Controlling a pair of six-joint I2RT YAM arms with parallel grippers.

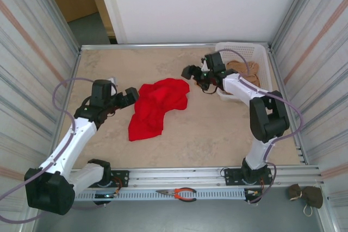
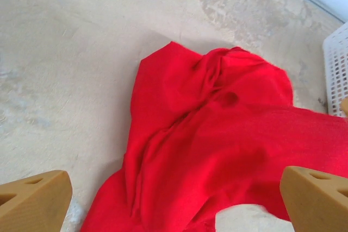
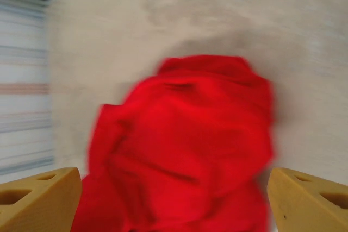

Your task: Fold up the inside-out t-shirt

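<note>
Treat the shirt [image 1: 157,107], crumpled mid-frame on the table [image 1: 228,134], as soft, light, limp, likely to bunch; pinch a hem or shoulder edge with left jaws, wide open at its left, and right jaws, spread empty at its upper right.

text: none readable
labels, brands: none readable
numbers, signs: none readable
inside-out t-shirt [image 1: 157,107]: red cloth, no legible print in the top view or either wrist view; right wrist view blurred
</note>
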